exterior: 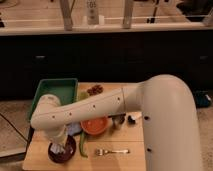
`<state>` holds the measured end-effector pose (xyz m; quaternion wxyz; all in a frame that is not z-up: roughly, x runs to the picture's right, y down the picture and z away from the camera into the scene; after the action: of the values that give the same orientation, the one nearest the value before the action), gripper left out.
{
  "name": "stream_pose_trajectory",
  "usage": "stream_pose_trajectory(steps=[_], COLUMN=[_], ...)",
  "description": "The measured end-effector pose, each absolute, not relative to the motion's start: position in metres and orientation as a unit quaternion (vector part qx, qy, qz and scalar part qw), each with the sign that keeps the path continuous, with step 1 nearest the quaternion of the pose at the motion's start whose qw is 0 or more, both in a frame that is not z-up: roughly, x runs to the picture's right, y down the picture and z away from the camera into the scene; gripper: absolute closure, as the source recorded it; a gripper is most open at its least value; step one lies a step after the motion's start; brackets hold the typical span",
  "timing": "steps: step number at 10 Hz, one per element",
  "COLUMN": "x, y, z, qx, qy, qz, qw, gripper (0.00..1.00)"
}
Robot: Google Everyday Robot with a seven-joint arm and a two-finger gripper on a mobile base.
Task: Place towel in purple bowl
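At the frame's lower left, the gripper (60, 139) hangs directly over the purple bowl (71, 151), apparently to drop the pale towel (60, 148) bunched beneath it inside. Whether it clamps the towel, I cannot tell.

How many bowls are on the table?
2: a round orange bowl in the middle, and a dark purple bowl front-left, under the gripper. The white arm may hide more.

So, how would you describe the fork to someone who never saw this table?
Start at the wooden table under the white arm. Near its front edge, right of the purple bowl where the gripper hangs, lies the fork. It is the only thin silver thing, just below the orange bowl.
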<state>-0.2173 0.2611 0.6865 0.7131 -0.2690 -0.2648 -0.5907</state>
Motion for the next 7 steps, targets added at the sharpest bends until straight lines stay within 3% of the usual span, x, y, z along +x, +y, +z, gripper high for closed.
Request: stream_pose_trajectory(steps=[2, 3, 7], x=[-0.214, -0.2137, -0.2094], y=[0.2625, 0.2636, 0.2658], z=[0.6862, 0.6856, 0.6844], qx=[-0.272, -0.272, -0.272], qy=[-0.265, -0.266, -0.267], qz=[-0.592, -0.593, -0.592], qw=[0.711, 0.71, 0.71], gripper=[0.27, 0.21, 0.2])
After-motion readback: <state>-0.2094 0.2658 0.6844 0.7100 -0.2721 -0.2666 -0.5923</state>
